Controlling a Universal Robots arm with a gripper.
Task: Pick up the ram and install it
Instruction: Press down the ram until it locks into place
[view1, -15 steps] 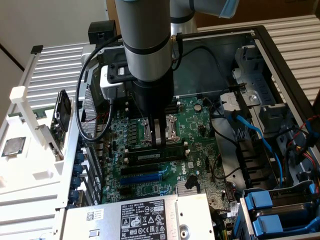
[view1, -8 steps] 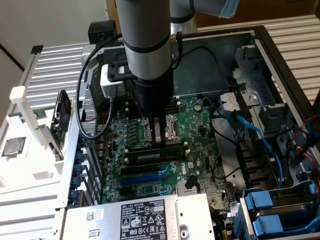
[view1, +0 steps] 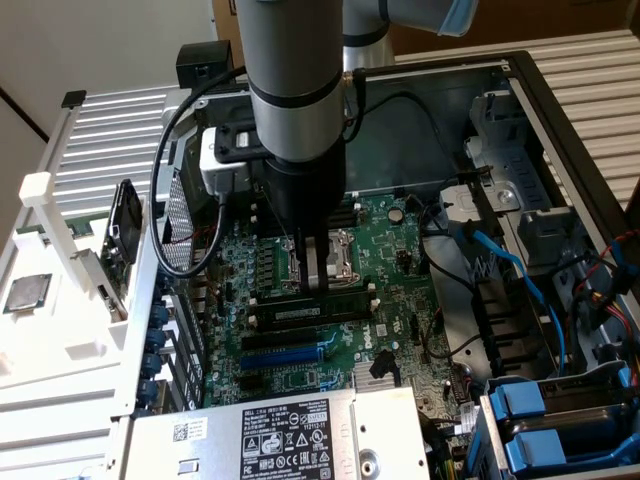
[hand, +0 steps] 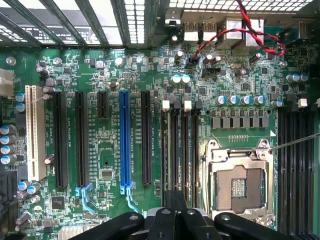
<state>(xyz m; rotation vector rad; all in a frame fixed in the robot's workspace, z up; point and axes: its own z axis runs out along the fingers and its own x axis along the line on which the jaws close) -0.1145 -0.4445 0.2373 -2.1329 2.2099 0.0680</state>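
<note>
The ram (view1: 300, 312), a long narrow stick with black chips and a white label, stands on edge in a black slot on the green motherboard (view1: 400, 260), just in front of the processor socket (view1: 338, 255). My gripper (view1: 313, 285) hangs straight down over the stick's middle with its fingers shut together. The tips are at the stick's upper edge; I cannot tell whether they touch it. In the wrist view the gripper (hand: 175, 200) sits over the row of memory slots (hand: 180, 150), beside the open socket (hand: 240, 182). From there the stick itself cannot be made out.
Metal case walls enclose the board. A grey power supply (view1: 270, 440) lies in front, with blue drive caddies (view1: 560, 420) and blue cables (view1: 500, 270) on the exterior view's right. A silver processor chip (view1: 27, 293) rests on a white stand outside the case. A blue expansion slot (hand: 125, 145) runs beside the memory slots.
</note>
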